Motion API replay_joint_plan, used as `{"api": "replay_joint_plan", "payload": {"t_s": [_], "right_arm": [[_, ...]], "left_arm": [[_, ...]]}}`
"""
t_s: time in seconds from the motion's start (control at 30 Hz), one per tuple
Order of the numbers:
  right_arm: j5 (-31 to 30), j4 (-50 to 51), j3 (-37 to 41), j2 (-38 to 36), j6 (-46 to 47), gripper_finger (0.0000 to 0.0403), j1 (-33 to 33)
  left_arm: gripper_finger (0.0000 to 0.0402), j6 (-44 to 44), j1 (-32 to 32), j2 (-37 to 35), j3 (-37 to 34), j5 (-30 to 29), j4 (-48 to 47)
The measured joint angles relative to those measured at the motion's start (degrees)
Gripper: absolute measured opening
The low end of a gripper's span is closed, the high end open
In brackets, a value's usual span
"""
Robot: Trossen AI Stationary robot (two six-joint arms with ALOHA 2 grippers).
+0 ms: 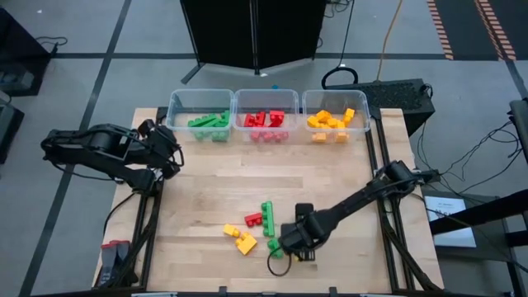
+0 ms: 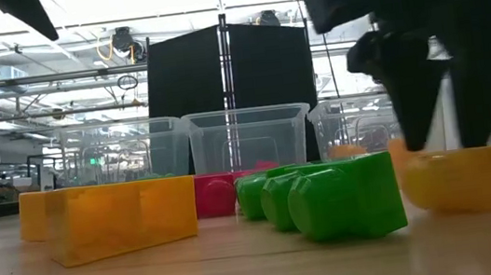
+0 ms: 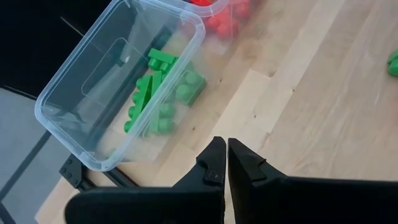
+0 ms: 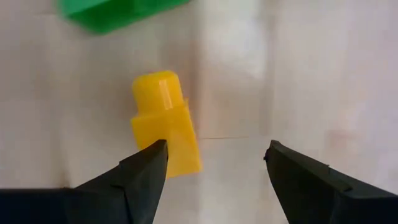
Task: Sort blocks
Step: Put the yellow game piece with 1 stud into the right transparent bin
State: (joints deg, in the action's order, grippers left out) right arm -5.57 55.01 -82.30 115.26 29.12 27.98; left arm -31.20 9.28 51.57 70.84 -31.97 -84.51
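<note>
3 bins (image 1: pixel 268 101) in a row along the table's (image 1: pixel 330 177) far edge, blocks inside each. Loose blocks (image 1: pixel 252 231) clustered near the front edge, right gripper (image 1: pixel 285 245) just beside them; left gripper (image 1: pixel 171 153) near the leftmost bin.

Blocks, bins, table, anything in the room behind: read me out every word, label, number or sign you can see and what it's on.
None can be read.
Blocks, clear bins, table: no print shows.
White paper beside the table: markings too small to read.
</note>
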Motion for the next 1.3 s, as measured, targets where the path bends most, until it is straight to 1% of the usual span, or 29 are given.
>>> {"api": "replay_joint_plan", "payload": {"t_s": [0.13,0.23,0.3,0.43,0.57,0.67,0.73,0.83,0.9,1.0,1.13,1.3], "right_arm": [[-5.1,3.4,0.6,-3.8,-0.1,0.0263,-1.8],[-8.2,3.5,0.2,-8.3,-0.1,0.0263,-2.5],[-7.6,3.6,0.1,-10.3,-0.1,0.0263,-2.7],[-7.0,2.7,0.3,-10.8,-0.6,0.0263,-2.6],[-6.8,1.3,0.7,-10.4,-6.0,0.0263,-2.7],[-6.0,-1.7,3.3,-10.0,-9.8,0.0263,-2.8],[-4.8,-4.5,4.8,-10.3,-10.3,0.0263,-3.2],[-3.4,-4.5,7.3,-10.2,-10.8,0.0263,-3.3],[-3.0,-6.2,9.0,-10.3,-11.4,0.0263,-3.3],[-0.2,-7.5,11.7,-10.3,-11.9,0.0263,-3.3],[0.4,-11.6,15.5,-10.5,-11.5,0.0263,-3.3],[0.0,-17.2,18.3,-10.3,-11.3,0.0262,-3.6]], "left_arm": [[0.0,0.0,0.0,0.6,0.0,0.0,0.0],[0.0,0.0,0.0,0.8,0.0,0.0,0.0],[0.0,0.3,0.0,0.8,0.0,0.0,0.0],[0.0,0.5,0.0,0.8,0.0,0.0,-0.1],[0.0,0.4,0.0,0.8,0.0,0.0,0.0],[0.0,0.4,0.0,0.8,0.0,0.0,-0.1],[0.0,0.4,0.0,0.8,0.0,0.0,-0.1],[0.0,0.3,0.0,0.8,0.0,0.0,-0.1],[0.0,0.1,0.0,0.8,0.0,0.0,-0.1],[0.0,0.0,0.0,0.8,0.0,0.1,-0.1],[0.0,0.0,0.0,0.8,0.0,0.1,-0.1],[0.0,-0.1,0.0,0.8,0.0,0.2,0.0]]}}
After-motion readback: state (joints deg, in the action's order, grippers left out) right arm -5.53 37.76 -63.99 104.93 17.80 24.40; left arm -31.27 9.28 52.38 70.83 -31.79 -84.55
